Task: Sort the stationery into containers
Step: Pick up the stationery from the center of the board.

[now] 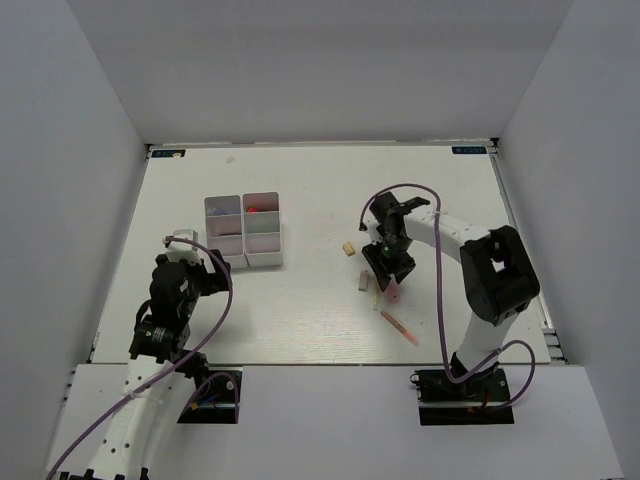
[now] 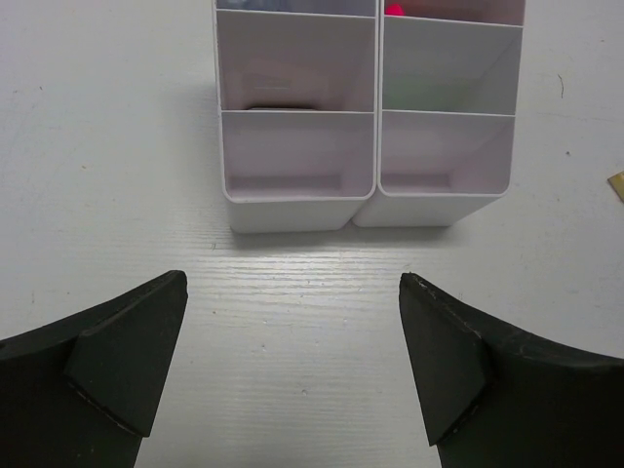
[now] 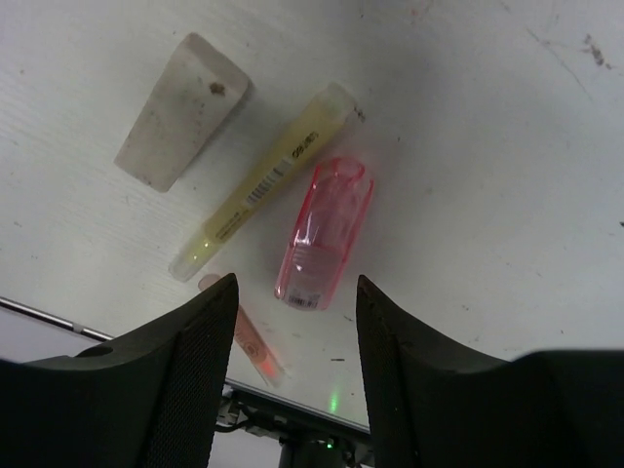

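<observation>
Since loose stationery lies unsorted on the surface [image 2: 117,146], the task is judged to be part done, with a pick-up on the right side as the step in hand. On the left, the left arm [image 1: 175,290] holds its jaws spread wide and empty, facing the near end of the divided tray [image 2: 297,210]. The two nearest compartments look bare; a dark object [image 2: 278,105] shows in the middle left one and a red item [image 2: 394,10] in the far right one. Further right, a beige eraser [image 1: 349,248] lies alone between the tray and the right arm [image 1: 495,275]. Under that arm a pale eraser [image 3: 183,112], a yellowish pencil [image 3: 263,180] and a pink translucent piece [image 3: 324,232] lie close together, with a pinkish pencil [image 3: 249,341] just nearer the arm's base. The right jaws are parted and grasp nothing; the pink piece rests on the surface just ahead of them. The next move calls for a descent astride that piece, a closure across its narrow width clear of the yellowish pencil alongside, then carriage left to the tray, which stands well apart.
</observation>
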Action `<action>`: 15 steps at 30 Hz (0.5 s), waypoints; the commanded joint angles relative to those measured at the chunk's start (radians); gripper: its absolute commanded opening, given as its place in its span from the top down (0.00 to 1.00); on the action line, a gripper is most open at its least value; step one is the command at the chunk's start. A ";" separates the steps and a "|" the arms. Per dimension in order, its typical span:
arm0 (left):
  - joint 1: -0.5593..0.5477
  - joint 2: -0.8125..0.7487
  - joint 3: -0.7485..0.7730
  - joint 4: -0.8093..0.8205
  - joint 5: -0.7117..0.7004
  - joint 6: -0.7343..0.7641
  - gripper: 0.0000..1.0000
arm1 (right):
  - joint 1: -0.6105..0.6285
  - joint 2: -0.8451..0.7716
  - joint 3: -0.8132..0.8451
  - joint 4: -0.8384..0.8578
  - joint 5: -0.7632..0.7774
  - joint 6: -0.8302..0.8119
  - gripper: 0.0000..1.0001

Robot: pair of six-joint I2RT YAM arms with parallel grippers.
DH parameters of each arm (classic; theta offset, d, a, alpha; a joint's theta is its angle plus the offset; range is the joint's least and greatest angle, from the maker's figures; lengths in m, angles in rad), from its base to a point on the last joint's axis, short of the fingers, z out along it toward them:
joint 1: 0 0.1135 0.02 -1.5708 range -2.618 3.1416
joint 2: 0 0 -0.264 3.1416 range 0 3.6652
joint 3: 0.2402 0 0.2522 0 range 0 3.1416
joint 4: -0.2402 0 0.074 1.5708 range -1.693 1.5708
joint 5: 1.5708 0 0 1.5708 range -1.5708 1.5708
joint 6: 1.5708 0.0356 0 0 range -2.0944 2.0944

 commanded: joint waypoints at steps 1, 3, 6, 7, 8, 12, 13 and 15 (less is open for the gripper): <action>-0.002 -0.012 0.013 0.003 -0.001 -0.005 0.00 | -0.008 0.021 0.035 0.043 0.005 0.029 0.45; -0.003 -0.014 0.013 0.003 -0.002 -0.006 0.00 | -0.003 0.038 0.038 0.058 0.021 0.025 0.45; -0.002 -0.012 0.013 0.001 -0.001 -0.006 0.00 | -0.009 0.061 0.041 0.074 0.030 0.023 0.45; -0.003 -0.017 0.013 0.004 -0.001 -0.003 0.00 | -0.009 0.069 0.041 0.080 0.033 0.023 0.45; -0.003 -0.016 0.013 0.003 -0.001 -0.005 0.00 | -0.009 0.078 0.041 0.080 0.035 0.022 0.45; -0.003 -0.016 0.013 0.004 -0.002 -0.003 0.00 | -0.015 0.106 0.023 0.104 0.039 0.020 0.45; -0.002 -0.014 0.013 0.001 -0.001 -0.002 0.00 | -0.015 0.112 0.020 0.114 0.044 0.020 0.45; -0.003 -0.016 0.013 0.003 -0.002 -0.003 0.00 | -0.023 0.124 0.004 0.132 0.048 0.019 0.46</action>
